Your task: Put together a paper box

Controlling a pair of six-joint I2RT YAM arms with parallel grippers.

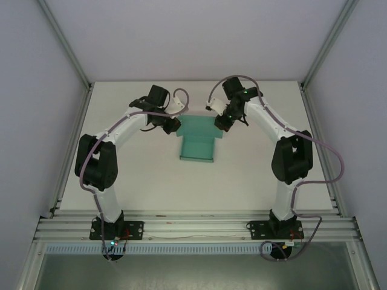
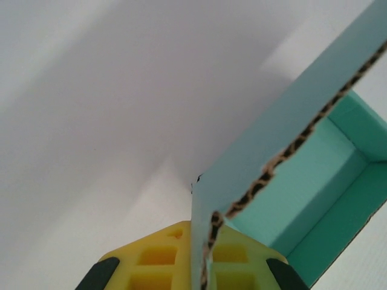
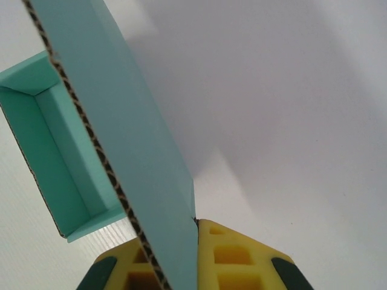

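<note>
The teal-green paper box [image 1: 198,140] lies on the white table between the two arms, part folded, with a raised tray section toward the front. My left gripper [image 1: 171,125] is shut on the box's left flap [image 2: 266,145], whose corrugated edge runs up between the yellow fingers [image 2: 158,257]. My right gripper [image 1: 222,122] is shut on the right flap [image 3: 127,145], pinched upright between its yellow fingers [image 3: 233,257]. Beyond each flap the box's open inside [image 2: 338,181] [image 3: 57,157] shows.
The white table [image 1: 254,175] is walled by white panels with metal frame posts [image 1: 63,48] at the back corners. An aluminium rail [image 1: 193,226] carrying both arm bases runs along the near edge.
</note>
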